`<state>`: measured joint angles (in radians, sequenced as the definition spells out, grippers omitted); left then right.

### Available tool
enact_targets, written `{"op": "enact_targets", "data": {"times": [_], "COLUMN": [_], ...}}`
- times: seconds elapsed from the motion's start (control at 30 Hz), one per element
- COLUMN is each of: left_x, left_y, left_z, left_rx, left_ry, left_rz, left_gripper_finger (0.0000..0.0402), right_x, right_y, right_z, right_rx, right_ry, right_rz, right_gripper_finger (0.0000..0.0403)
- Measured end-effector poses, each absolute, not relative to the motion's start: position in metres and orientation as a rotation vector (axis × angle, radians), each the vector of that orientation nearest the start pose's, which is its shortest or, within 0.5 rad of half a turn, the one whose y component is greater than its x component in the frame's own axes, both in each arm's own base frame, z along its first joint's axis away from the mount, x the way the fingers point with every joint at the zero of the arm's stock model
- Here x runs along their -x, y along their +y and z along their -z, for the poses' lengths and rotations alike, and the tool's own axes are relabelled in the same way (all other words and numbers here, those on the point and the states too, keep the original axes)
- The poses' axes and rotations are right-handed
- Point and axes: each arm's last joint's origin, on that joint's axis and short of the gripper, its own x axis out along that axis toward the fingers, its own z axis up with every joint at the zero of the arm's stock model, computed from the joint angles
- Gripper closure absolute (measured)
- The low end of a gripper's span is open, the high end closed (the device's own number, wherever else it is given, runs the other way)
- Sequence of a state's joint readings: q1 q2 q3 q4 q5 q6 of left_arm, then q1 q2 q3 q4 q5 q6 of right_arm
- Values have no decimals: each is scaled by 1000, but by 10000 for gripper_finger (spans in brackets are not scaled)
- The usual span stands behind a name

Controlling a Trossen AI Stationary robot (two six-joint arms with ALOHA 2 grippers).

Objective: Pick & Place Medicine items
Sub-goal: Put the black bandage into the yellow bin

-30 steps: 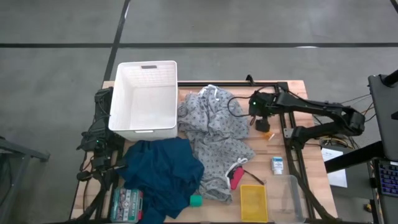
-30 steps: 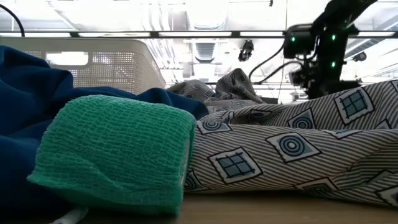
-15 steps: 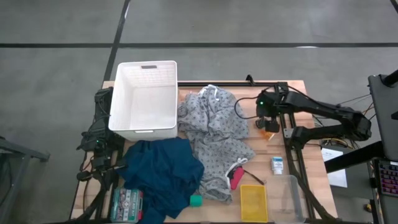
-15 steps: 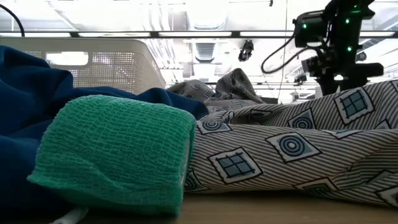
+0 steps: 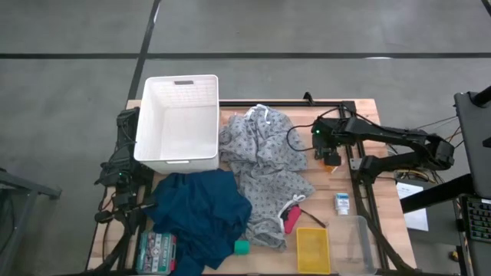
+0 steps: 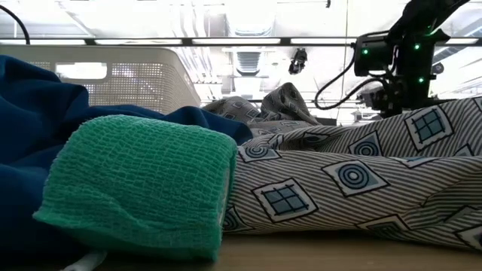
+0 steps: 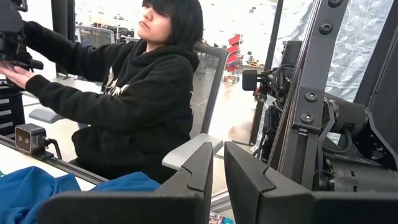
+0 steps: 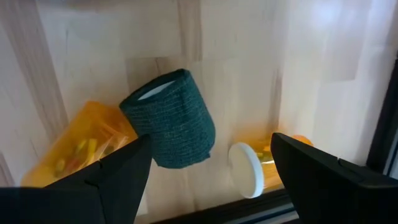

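Medicine items on the wooden tabletop [image 8: 112,74]: a dark green bandage roll [image 8: 171,118] between two orange pill bottles [image 8: 68,146], right under my right hand [image 8: 208,165], fingers spread wide, gripping nothing; left hand [image 7: 217,180] clenched, parked.

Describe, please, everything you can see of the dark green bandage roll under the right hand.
The dark green bandage roll is a short cylinder of crinkled woven wrap with a pale core showing at one end. It lies tilted on the light wooden table, overlapping an orange pill bottle, with a white-capped orange bottle close beside it. The open right hand hovers above it, not touching.
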<state>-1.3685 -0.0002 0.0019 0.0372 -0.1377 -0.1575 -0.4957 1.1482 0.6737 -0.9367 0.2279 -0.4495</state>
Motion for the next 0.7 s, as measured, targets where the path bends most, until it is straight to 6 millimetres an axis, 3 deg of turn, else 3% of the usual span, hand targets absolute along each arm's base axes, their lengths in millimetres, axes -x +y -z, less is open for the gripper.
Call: {"op": "enact_targets", "data": {"times": [0.7], "left_x": [-23], "left_y": [-94], "left_z": [-168], "left_rx": [166], "left_ry": [66], "left_rz": [1231], "left_gripper_finger": [354], "right_x": [-144], "right_y": [-83], "right_z": [-156], "right_rx": [181], "right_ry": [1459], "right_rz": [206], "right_gripper_finger": [78]}}
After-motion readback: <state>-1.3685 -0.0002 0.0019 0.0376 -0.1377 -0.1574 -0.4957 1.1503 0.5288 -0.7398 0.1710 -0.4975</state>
